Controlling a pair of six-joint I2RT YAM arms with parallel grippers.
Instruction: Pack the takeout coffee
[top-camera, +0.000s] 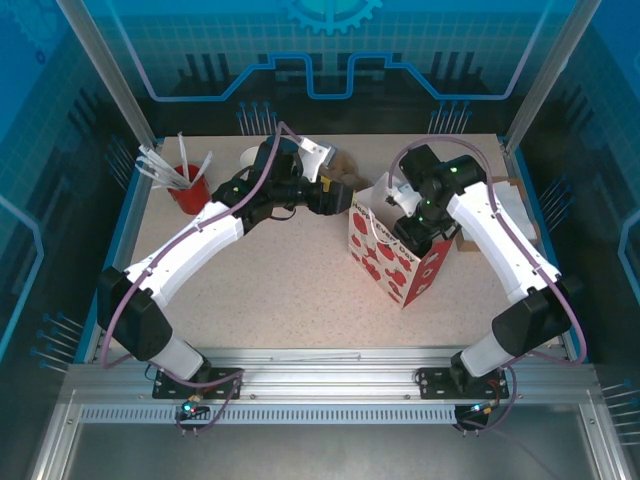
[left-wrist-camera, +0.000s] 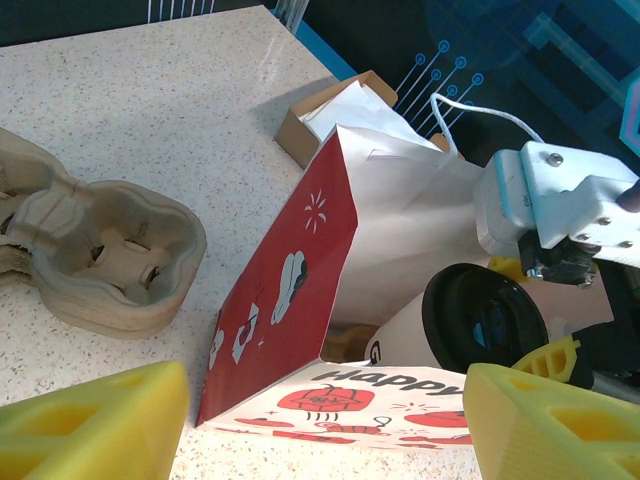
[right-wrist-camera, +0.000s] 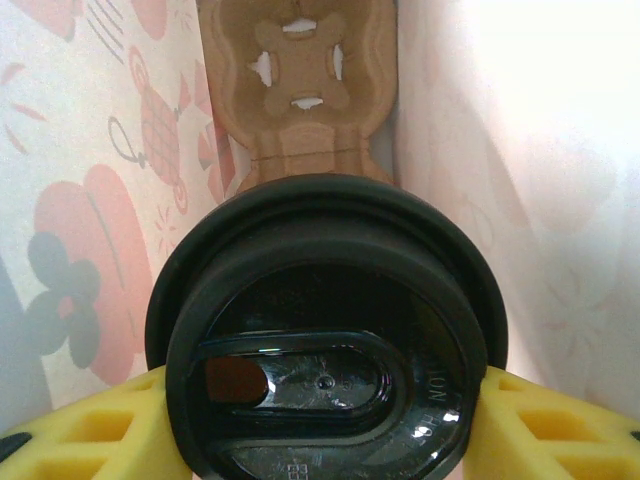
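The takeout coffee (left-wrist-camera: 455, 320), a pale paper cup under a black lid (right-wrist-camera: 325, 340), sits inside the open mouth of the strawberry-print bag (top-camera: 395, 262). From the left wrist it looks tipped, with its lid turned toward that camera. The right gripper (right-wrist-camera: 320, 425) has its jaws clamped on the cup, one yellow finger pressed against each side just below the lid's rim.

Below the cup, at the bottom of the bag, lies a brown pulp cup carrier (right-wrist-camera: 300, 90) with its cut-out seat facing up, well apart from the cup. The bag's printed walls rise on either side of the cup and do not appear to touch it.

The bag itself stands upright on the worktop (top-camera: 270, 280), right of centre. The left gripper (left-wrist-camera: 325, 410) hovers just beside the bag's mouth with its jaws wide apart and nothing between them. A second, empty carrier (left-wrist-camera: 110, 260) rests on the worktop to the left of the bag.

By my reading the task is well past halfway: the cup is lidded, picked up and brought into the bag's opening. What remains is to straighten it, lower it into the carrier's seat, part the right jaws and lift that arm out without catching the bag's rim or handle.
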